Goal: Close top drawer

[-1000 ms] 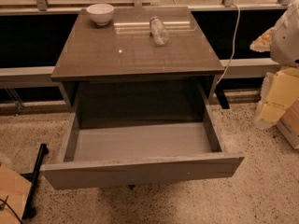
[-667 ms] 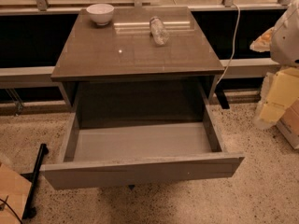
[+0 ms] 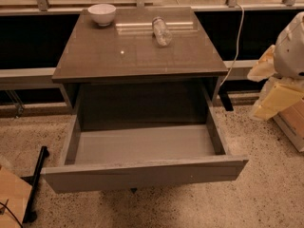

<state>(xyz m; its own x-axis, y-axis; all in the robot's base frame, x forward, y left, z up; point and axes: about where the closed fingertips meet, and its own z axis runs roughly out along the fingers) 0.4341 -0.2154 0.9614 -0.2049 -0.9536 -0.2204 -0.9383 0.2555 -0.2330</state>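
Note:
The top drawer (image 3: 142, 175) of the grey-brown cabinet (image 3: 137, 51) is pulled far out toward me. Its plain front panel runs across the lower middle of the view, and its pale grey inside (image 3: 142, 144) is empty. The two lower drawer fronts are hidden beneath it. My arm shows as a white and pale yellow shape at the right edge, with the gripper (image 3: 274, 99) to the right of the cabinet, level with the drawer opening and apart from the drawer.
A white bowl (image 3: 101, 14) and a clear plastic bottle (image 3: 162, 31) lying on its side rest on the cabinet top. A white cable (image 3: 236, 46) hangs behind the right side. A black bar (image 3: 35, 184) lies on the speckled floor at lower left.

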